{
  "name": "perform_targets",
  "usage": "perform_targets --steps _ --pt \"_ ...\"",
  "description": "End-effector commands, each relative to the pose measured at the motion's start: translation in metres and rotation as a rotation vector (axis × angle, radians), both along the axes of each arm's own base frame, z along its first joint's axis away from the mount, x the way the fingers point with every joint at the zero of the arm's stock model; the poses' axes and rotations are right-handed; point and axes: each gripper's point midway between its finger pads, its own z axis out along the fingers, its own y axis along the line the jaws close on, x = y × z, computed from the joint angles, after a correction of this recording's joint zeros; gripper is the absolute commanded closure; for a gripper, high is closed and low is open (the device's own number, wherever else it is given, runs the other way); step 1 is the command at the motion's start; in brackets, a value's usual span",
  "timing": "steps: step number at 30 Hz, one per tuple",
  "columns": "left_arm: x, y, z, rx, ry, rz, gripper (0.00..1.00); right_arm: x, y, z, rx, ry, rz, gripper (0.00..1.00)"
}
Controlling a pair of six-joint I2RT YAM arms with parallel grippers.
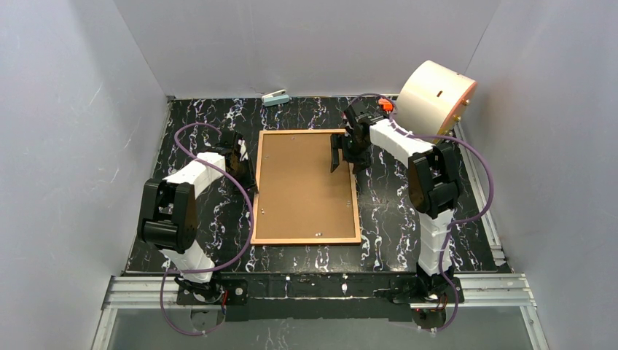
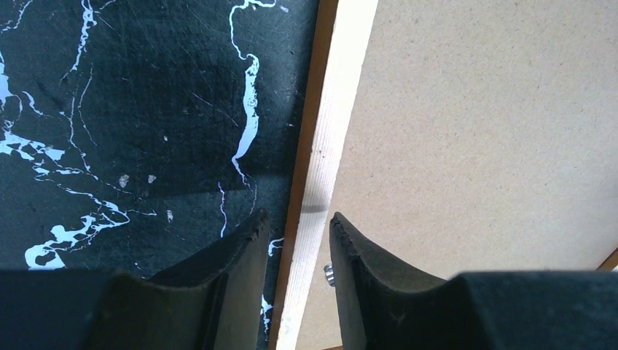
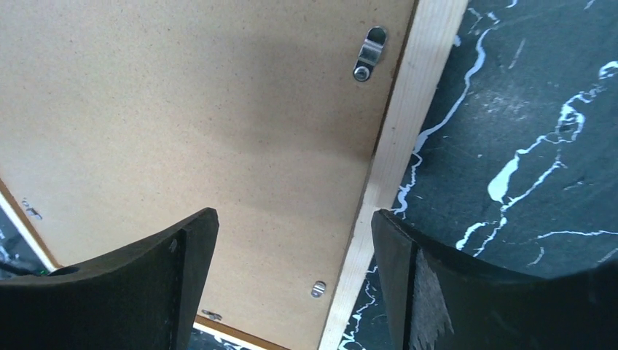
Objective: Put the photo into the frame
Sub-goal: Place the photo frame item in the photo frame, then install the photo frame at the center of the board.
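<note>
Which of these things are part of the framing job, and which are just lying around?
Job: frame, backing board lying in it, left gripper and right gripper at its side rails. The photo isn't in view.
Lying about: cream drum, stapler-like thing at the back.

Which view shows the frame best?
Top external: the whole frame lies back up, all four sides in view. Left wrist shows only a stretch of one side; right wrist, parts of three sides and several metal clips.
</note>
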Motion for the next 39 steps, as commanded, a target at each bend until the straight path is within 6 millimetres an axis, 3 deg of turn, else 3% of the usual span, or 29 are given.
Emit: perform_targets --steps 1,9,17,19,21,25,27,33,36,39 --pt "-0.002 0.004 0.012 0.008 -0.021 0.004 0.64 0.013 -0.011 0.036 -0.058 -0.114 -0.001 0.16" --pt "-0.002 0.005 0.010 0.014 -0.013 0.009 0.63 0.002 0.009 0.021 0.049 -0.068 0.044 0.46" --pt "-0.008 0.004 0.005 0.004 0.016 0.012 0.63 -0.017 0.023 0.001 0.113 -0.025 0.056 0.57" --pt "-0.011 0.001 0.002 -0.014 0.030 0.015 0.64 -0.020 0.024 0.004 0.124 -0.040 0.046 0.61" --pt "-0.015 -0.003 0.000 -0.035 0.041 0.013 0.65 -0.022 0.032 0.020 0.176 -0.093 0.053 0.60" --pt "-0.022 -0.005 -0.002 -0.054 0.047 0.025 0.66 -0.037 0.062 0.057 0.370 -0.182 0.082 0.60" --pt "-0.025 -0.006 -0.002 -0.066 0.048 0.028 0.67 -0.052 0.075 0.063 0.455 -0.151 0.087 0.61" --pt "-0.037 0.001 -0.002 -0.044 0.035 0.050 0.70 -0.094 0.131 0.050 0.559 -0.049 0.117 0.79" --pt "-0.045 0.003 -0.001 -0.043 0.027 0.060 0.71 -0.109 0.160 0.047 0.592 -0.032 0.133 0.79" --pt "-0.052 0.001 0.001 -0.059 0.021 0.062 0.71 -0.116 0.181 0.038 0.601 -0.015 0.117 0.68"
